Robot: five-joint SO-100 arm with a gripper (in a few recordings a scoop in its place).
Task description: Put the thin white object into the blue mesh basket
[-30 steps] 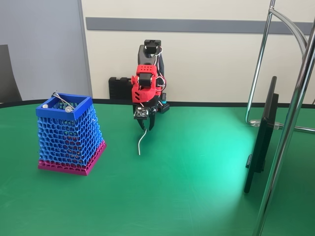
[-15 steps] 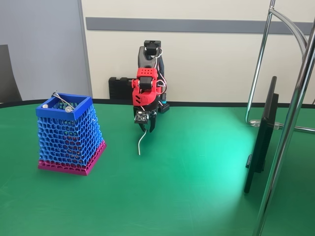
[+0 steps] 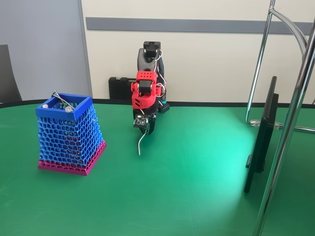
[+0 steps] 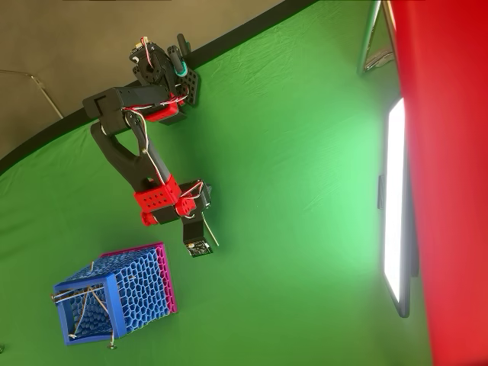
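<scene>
Writing: none readable.
Gripper [image 3: 145, 129]: closing on the thin white object [image 3: 141, 141], which is lying slim and curved on the green table [image 3: 197, 187].
Blue mesh basket [image 3: 69, 135]: standing apart, left in the fixed view.

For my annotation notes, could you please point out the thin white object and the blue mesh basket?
thin white object [image 3: 141, 142], fixed view, middle of the strip.
blue mesh basket [image 3: 81, 107], fixed view, front rim.

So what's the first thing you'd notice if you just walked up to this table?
Probably the red and black robot arm at the back of the green table, its gripper closing on the far end of a thin white object that lies on the cloth. Next, the blue mesh basket with its pink base, standing on the left in the fixed view.
</scene>
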